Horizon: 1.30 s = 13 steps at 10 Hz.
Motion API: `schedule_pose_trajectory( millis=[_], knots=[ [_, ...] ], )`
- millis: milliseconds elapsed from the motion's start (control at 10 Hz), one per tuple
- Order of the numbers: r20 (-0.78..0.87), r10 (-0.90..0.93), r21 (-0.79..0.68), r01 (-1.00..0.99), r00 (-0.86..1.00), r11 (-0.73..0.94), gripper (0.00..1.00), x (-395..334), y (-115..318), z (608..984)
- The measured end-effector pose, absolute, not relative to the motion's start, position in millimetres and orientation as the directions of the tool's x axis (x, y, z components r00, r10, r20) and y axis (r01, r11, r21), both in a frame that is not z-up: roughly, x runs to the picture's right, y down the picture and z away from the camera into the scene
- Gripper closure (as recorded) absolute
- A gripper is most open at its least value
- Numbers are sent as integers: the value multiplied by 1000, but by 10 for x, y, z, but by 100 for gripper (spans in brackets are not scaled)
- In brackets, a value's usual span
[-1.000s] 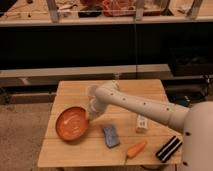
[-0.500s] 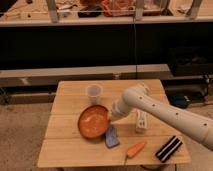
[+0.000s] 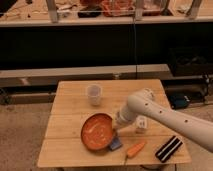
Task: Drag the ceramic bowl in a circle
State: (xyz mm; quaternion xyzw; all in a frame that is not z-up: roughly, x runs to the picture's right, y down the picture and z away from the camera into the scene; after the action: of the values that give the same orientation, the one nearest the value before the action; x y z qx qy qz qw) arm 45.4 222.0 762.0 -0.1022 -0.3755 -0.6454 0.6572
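Observation:
The ceramic bowl (image 3: 98, 131) is wide, shallow and orange-red with pale streaks inside. It is held above the wooden table (image 3: 70, 112), near the front centre. My white arm reaches in from the right and bends down to the bowl. The gripper (image 3: 117, 126) holds the bowl's right rim. The gripper's tip is hidden behind the wrist and the rim.
A translucent white cup (image 3: 93, 94) stands behind the bowl. A blue sponge (image 3: 116, 144) lies partly under the bowl's front right edge, with a carrot (image 3: 135, 148) beside it. A small white bottle (image 3: 141, 124) and a black striped object (image 3: 168, 147) are on the right. Shelving stands behind the table.
The bowl has been carried from the table's left side to the right, then toward the front edge, partly over the blue sponge. My arm has drawn back to the right with it.

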Motion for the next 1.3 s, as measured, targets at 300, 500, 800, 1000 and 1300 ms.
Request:
schedule_pose_trajectory(
  millis=[300, 500, 800, 1000, 1300],
  knots=[
    [616, -744, 429, 903, -261, 38, 100, -184, 2480, 7464],
    [593, -716, 488, 872, -368, -43, 100, -689, 2573, 7417],
    [549, -697, 543, 831, -460, -120, 100, -1216, 2509, 7451],
    [535, -718, 549, 829, -445, -105, 100, -1356, 2250, 7651],
    [531, -751, 546, 837, -392, -51, 100, -1262, 1742, 8107]
  ],
)
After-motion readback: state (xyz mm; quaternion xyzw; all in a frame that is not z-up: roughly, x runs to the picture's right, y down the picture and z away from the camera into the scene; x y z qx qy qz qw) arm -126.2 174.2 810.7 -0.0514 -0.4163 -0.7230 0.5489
